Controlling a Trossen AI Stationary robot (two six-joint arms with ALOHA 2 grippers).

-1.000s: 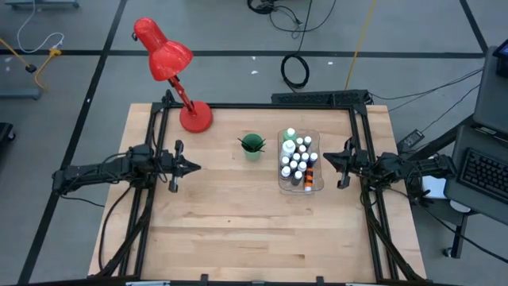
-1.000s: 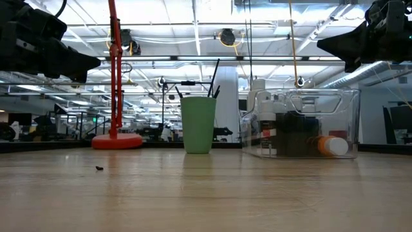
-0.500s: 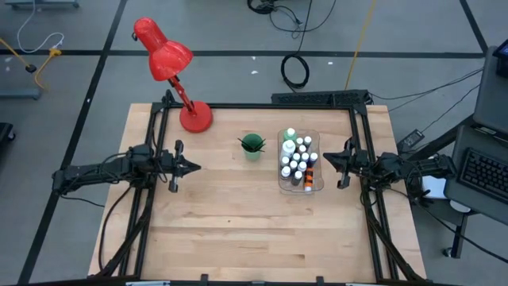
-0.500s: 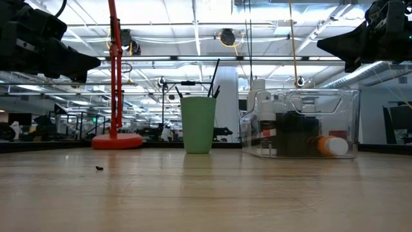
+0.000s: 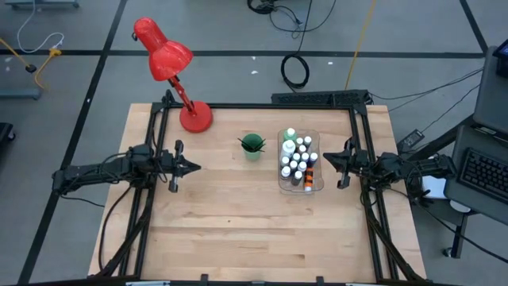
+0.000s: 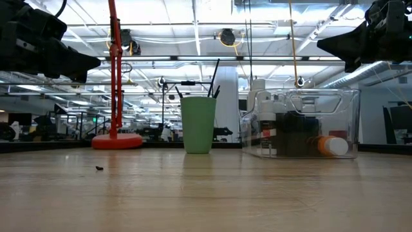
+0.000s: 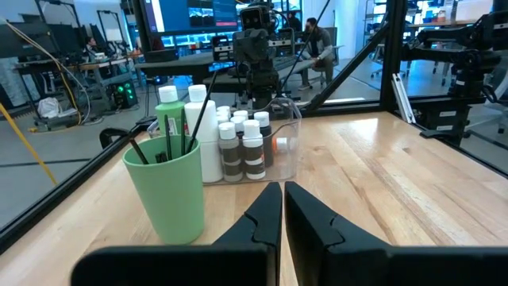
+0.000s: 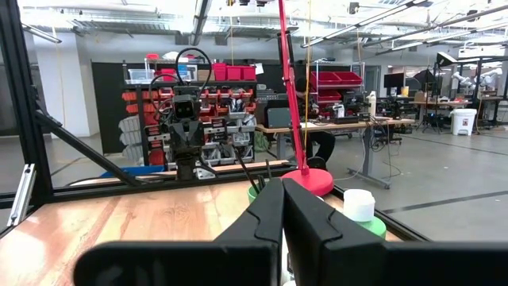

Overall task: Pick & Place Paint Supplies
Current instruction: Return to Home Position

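Standing upright inside the clear bin (image 6: 341, 106), the paint bottles (image 5: 297, 155) are seen exactly as a second ago; nothing has been shifted. Their white caps are pointed upward, though one orange bottle (image 6: 329, 146) is laid on its side. Left of the bin, the brushes (image 6: 214, 74) are leaned near upright in the green cup (image 5: 252, 149). Well left of the bin, the left gripper (image 5: 194, 167) is held level, fingers pressed together and empty. The right gripper (image 5: 327, 156), just right of the bin, is posed likewise.
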